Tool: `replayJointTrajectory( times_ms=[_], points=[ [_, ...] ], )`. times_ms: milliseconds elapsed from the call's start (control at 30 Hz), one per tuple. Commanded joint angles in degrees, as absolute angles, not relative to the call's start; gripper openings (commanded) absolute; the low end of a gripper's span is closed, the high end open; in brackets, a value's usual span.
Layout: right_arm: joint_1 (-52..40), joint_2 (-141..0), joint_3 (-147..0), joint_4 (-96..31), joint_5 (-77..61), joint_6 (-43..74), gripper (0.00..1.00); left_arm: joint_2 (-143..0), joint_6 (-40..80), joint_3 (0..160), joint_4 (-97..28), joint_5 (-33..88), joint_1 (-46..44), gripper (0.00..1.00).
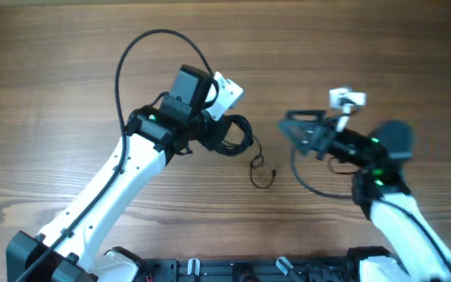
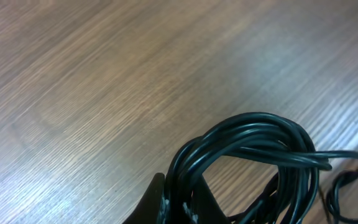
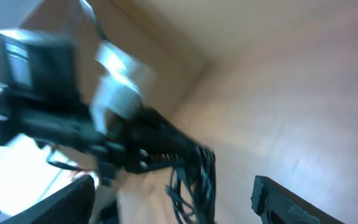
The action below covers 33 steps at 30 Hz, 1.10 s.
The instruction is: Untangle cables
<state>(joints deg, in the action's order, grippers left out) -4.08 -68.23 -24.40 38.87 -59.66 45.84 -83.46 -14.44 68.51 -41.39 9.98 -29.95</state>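
The cables (image 1: 237, 133) are a bunch of thin black cords in a small coil near the table's middle. My left gripper (image 1: 222, 131) is shut on the bunch. One loose strand (image 1: 261, 174) trails from it down onto the wood and ends in a small plug. In the left wrist view the coil (image 2: 253, 140) loops up from between the closed left gripper (image 2: 182, 202). My right gripper (image 1: 289, 128) stands open just right of the bunch, not touching it. The right wrist view is blurred: its gripper (image 3: 176, 202) is spread wide, with the cables (image 3: 194, 177) hanging beyond it.
The wooden table (image 1: 53, 94) spreads bare to the left and far side. A thicker black arm cable (image 1: 131, 55) arcs above the left arm, and another (image 1: 312, 186) curves beside the right arm. The black arm bases (image 1: 233, 270) line the near edge.
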Motion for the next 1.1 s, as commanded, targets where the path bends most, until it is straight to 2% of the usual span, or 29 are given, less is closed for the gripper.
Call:
replayJointTrajectory(
  times_ms=[0, 100, 167, 200, 233, 267, 333, 367, 400, 433, 467, 500, 533, 667, 733, 933, 967, 1000, 1033, 1067],
  points=[
    [-10.7, -76.9, -24.0, 45.0, -61.1, 46.3, 0.79, -83.2, -16.3, 69.0, -41.1, 10.9, -33.3, 0.04],
    [-15.8, -81.4, -24.0, 47.1, -57.8, 46.3, 0.67, -83.2, -16.2, 69.0, -40.7, 10.9, -35.0, 0.04],
    [-18.3, -82.4, -24.0, 46.2, -54.9, 46.3, 0.52, -83.2, -16.1, 69.0, -40.3, 10.9, -35.0, 0.04],
    [-19.0, -82.4, -24.0, 45.7, -53.5, 46.3, 0.38, -83.2, -16.0, 69.0, -40.3, 10.9, -35.0, 0.04],
    [-19.2, -82.4, -24.0, 45.7, -52.2, 46.9, 0.19, -83.2, -16.0, 69.0, -40.3, 10.9, -35.0, 0.04],
    [-19.2, -82.4, -24.0, 45.7, -51.3, 48.0, 0.09, -83.2, -14.6, 69.0, -40.1, 10.4, -34.9, 0.04],
    [-19.2, -82.4, -24.0, 45.7, -47.5, 53.5, 0.05, -83.0, -5.3, 69.0, -39.3, 6.0, -33.6, 0.04],
    [-19.2, -82.4, -24.0, 45.8, -45.8, 57.0, 0.05, -82.3, 1.5, 69.0, -39.2, 4.1, -32.3, 0.15],
    [-19.2, -82.4, -24.0, 45.8, -43.8, 61.2, 0.05, -80.8, 16.7, 69.0, -39.3, 4.0, -29.5, 0.41],
    [-19.2, -82.4, -24.0, 45.8, -42.5, 62.4, 0.05, -80.2, 23.7, 69.0, -39.6, 4.6, -28.3, 0.50],
    [-19.2, -82.4, -24.0, 45.8, -41.4, 63.6, 0.05, -79.8, 29.9, 69.0, -39.7, 7.2, -27.2, 0.89],
    [-19.2, -82.4, -24.0, 45.8, -40.2, 66.4, 0.05, -79.5, 35.0, 69.0, -39.6, 14.2, -25.8, 1.00],
    [-19.2, -82.4, -24.0, 45.8, -39.5, 68.2, 0.05, -79.5, 35.2, 69.0, -39.6, 19.4, -25.3, 1.00],
    [-19.2, -82.4, -24.0, 48.1, -38.3, 70.0, 0.04, -79.5, 38.6, 69.0, -43.5, 22.5, -25.8, 0.99],
    [-19.2, -82.4, -24.0, 51.3, -38.2, 72.3, 0.05, -79.5, 43.3, 68.6, -45.5, 22.5, -27.2, 0.85],
    [-19.2, -82.4, -24.0, 53.6, -38.6, 74.6, 0.05, -82.3, 50.0, 68.2, -44.9, 21.6, -29.5, 0.59],
    [-19.2, -82.4, -24.0, 53.6, -38.8, 75.2, 0.05, -83.2, 50.0, 68.2, -43.9, 21.6, -29.5, 0.45],
    [-19.2, -82.4, -24.0, 54.7, -39.0, 75.4, 0.05, -84.3, 50.0, 68.2, -42.6, 21.6, -29.5, 0.21],
    [-19.2, -82.4, -24.0, 55.8, -39.0, 75.4, 0.04, -85.0, 50.0, 68.2, -41.9, 21.6, -29.5, 0.07],
    [-19.2, -82.4, -24.0, 56.9, -39.0, 75.4, 0.04, -85.3, 50.0, 68.2, -41.4, 21.6, -29.5, 0.04]
  ],
)
